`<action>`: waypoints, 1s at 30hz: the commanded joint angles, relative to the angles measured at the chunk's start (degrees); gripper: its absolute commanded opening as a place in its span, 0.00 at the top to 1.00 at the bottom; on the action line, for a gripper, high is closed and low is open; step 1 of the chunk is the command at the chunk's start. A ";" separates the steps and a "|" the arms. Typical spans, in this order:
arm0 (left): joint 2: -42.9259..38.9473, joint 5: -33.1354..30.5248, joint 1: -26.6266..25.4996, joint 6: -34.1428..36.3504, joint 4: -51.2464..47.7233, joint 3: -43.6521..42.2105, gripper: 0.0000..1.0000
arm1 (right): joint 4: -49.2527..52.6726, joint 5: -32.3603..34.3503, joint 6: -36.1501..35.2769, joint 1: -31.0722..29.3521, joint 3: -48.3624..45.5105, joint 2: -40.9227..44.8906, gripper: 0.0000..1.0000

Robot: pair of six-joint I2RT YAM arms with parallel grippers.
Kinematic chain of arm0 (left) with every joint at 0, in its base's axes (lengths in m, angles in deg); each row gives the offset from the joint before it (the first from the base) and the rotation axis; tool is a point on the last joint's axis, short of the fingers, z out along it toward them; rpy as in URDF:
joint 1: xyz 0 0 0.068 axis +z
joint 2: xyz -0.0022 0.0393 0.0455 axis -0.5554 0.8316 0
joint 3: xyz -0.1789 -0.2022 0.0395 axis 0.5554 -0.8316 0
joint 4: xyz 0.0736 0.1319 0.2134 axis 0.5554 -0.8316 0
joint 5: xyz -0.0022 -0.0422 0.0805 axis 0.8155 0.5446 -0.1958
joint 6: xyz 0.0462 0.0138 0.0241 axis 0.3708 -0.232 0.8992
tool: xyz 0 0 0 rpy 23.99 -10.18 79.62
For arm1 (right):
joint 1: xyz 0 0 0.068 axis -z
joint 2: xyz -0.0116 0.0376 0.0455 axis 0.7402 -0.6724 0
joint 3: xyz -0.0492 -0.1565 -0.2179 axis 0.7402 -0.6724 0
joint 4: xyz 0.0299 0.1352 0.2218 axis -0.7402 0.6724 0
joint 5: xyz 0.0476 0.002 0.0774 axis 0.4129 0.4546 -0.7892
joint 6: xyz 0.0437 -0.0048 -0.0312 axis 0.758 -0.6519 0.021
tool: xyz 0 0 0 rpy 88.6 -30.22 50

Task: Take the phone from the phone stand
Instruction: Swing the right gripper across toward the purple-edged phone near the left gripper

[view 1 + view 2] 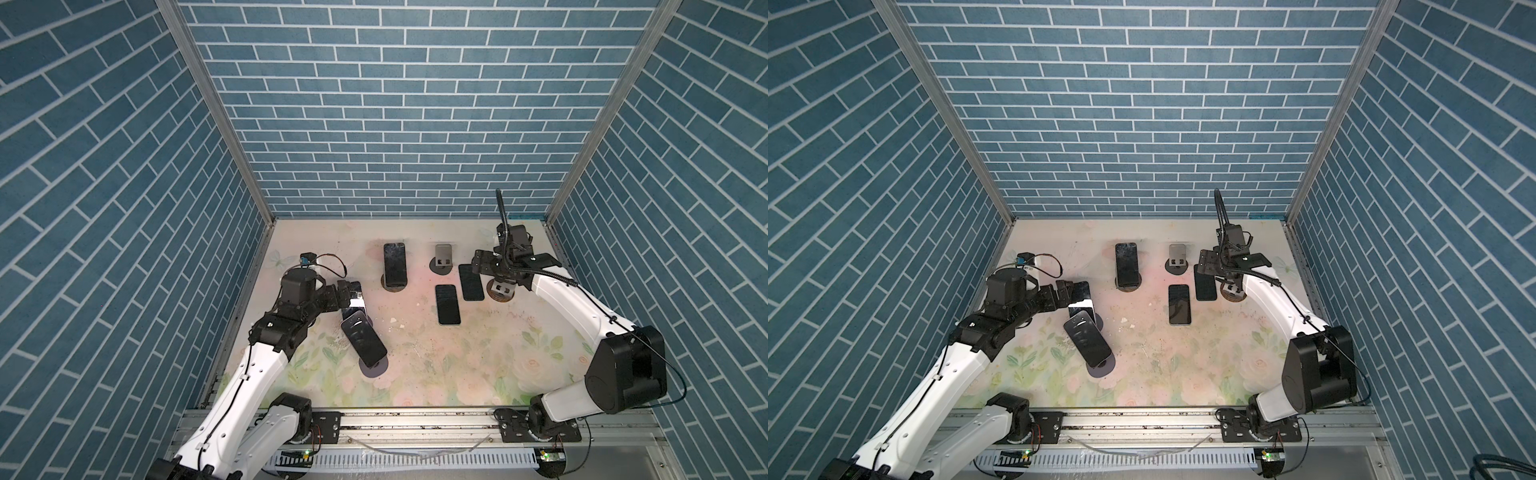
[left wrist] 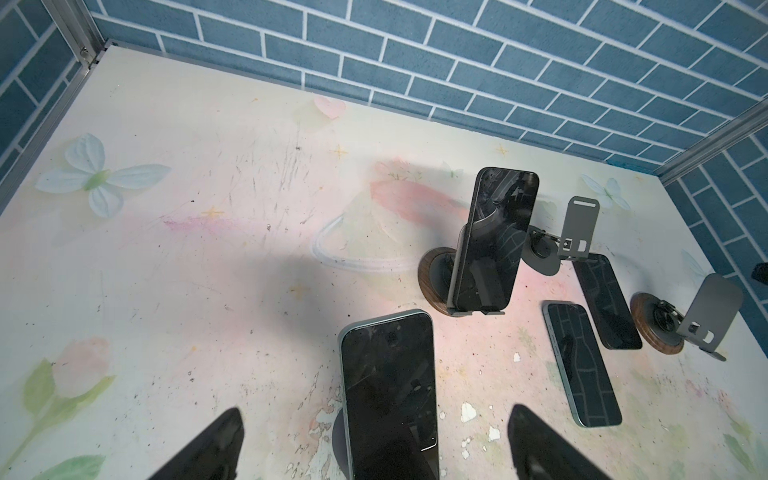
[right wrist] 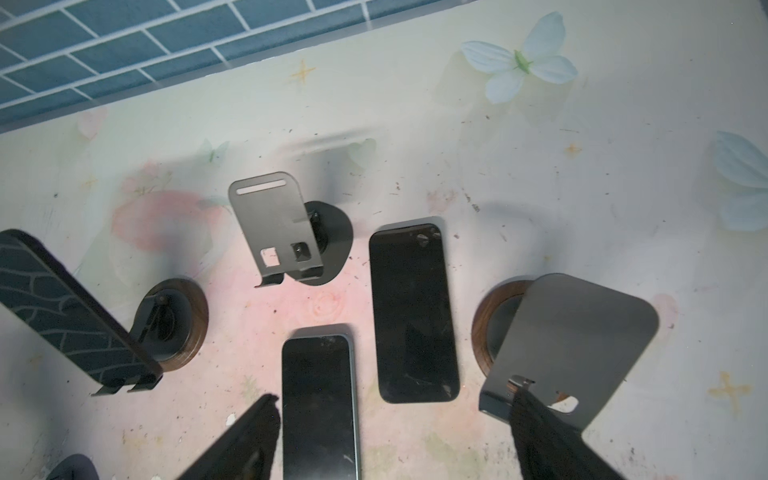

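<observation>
A dark phone (image 2: 388,395) leans upright on a phone stand whose round dark base (image 2: 338,436) shows beside it. My left gripper (image 2: 374,411) is open, with one finger (image 2: 216,444) on each side of this phone and a gap to both. In both top views the gripper (image 1: 349,293) sits at the phone's top edge (image 1: 356,297). My right gripper (image 3: 394,401) is open at the back right, above two phones lying flat (image 3: 318,403) (image 3: 411,311). One of its fingers (image 3: 536,432) overlaps the lip of an empty stand (image 3: 582,332).
Just in front of the left gripper, a second phone (image 1: 363,338) leans on a round-based stand (image 1: 373,365). A third phone (image 1: 395,264) stands on a wood-based stand at the back. An empty grey stand (image 1: 442,257) is beside it. Brick-patterned walls close in three sides.
</observation>
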 commanded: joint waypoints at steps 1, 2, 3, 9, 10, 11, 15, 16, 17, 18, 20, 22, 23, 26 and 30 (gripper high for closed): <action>-0.56 0.84 -0.13 0.08 -0.44 1.01 0.00 | -0.70 0.86 -0.85 -1.90 2.04 -1.20 0.12; -0.60 0.86 -0.13 0.16 -0.42 1.00 0.00 | -0.68 0.74 -0.85 -2.40 2.40 -1.59 0.12; -0.63 0.94 -0.20 0.18 -0.34 0.91 0.00 | -0.63 0.73 -0.82 -2.94 2.76 -2.02 0.12; -0.93 0.20 -0.13 0.02 -0.40 0.55 0.00 | -0.78 -0.78 -1.07 -6.00 4.85 -4.42 0.12; -0.90 -0.12 -0.13 0.01 -0.51 0.54 0.00 | -0.90 -1.43 -1.25 -6.50 5.18 -4.81 0.13; -0.86 -0.48 -0.13 0.01 -0.67 0.50 0.00 | -0.98 -2.06 -1.58 -7.01 5.30 -4.99 0.12; -1.04 -3.38 -0.13 -0.75 -1.43 0.47 0.00 | -3.40 -7.00 -3.23 -9.59 4.89 -5.00 0.12; -1.15 -4.14 -0.09 -0.91 -1.51 0.38 0.00 | -4.23 -8.54 -3.76 -10.48 4.61 -4.88 0.13; -1.31 -4.58 -0.13 -0.95 -1.48 0.22 0.00 | -4.93 -10.03 -4.19 -11.22 4.28 -4.78 0.13; -1.56 -4.99 -0.13 -1.04 -1.39 -0.07 0.00 | -5.64 -11.24 -4.81 -12.20 3.93 -4.60 0.13; -2.02 -5.53 -0.13 -1.13 -1.30 -0.43 0.00 | -6.55 -12.61 -5.82 -14.15 3.53 -4.54 0.12; -2.55 -5.88 -0.13 -1.22 -1.21 -0.81 0.00 | -6.94 -13.05 -7.18 -16.56 3.44 -4.29 0.12; -2.89 -6.11 -0.13 -1.36 -1.13 -1.00 0.00 | -6.93 -13.06 -7.66 -17.65 3.43 -4.29 0.12; -3.90 -7.08 -0.13 -2.38 -0.36 -1.97 0.00 | -7.23 -13.65 -8.06 -21.29 4.00 -4.46 0.10; -5.68 -9.78 -0.05 -4.68 0.03 -3.19 0.00 | -7.51 -13.56 -8.50 -26.65 5.04 -4.75 0.09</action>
